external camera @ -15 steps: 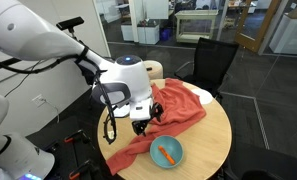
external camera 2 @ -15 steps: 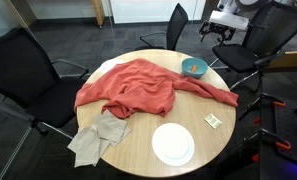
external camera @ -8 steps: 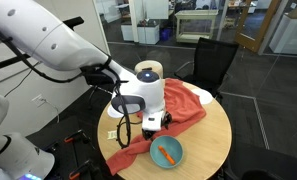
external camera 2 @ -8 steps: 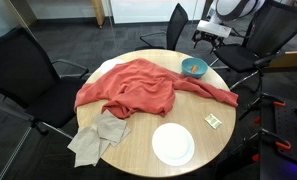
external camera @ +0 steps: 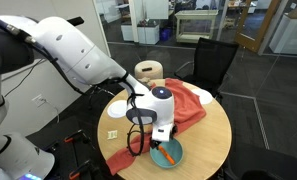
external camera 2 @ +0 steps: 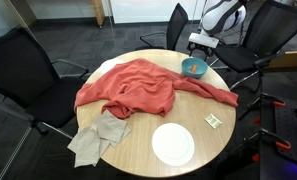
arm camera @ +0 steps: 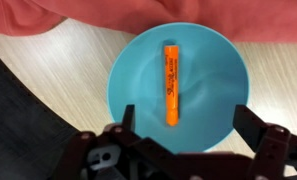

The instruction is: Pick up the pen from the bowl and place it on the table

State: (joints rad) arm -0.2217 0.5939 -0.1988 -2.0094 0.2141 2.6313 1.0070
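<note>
Pen [arm camera: 171, 82] lying in blue bowl [arm camera: 131, 88], red cloth [arm camera: 68, 15] just beside, tool [arm camera: 184, 112] spread above

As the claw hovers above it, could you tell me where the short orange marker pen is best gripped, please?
Grip the short orange marker pen at mid-barrel, straight down from above. It lies flat in the middle of the round light-blue bowl, clear of its rim, and the open claw spans its thin width.

Big red-orange cloth [external camera 2: 133, 88] sprawls right beside the gripper [external camera 2: 200, 46]; the white plate [external camera 2: 173, 143], crumpled beige rag [external camera 2: 96, 138] and small packet [external camera 2: 213, 120] sit well away from it.
</note>
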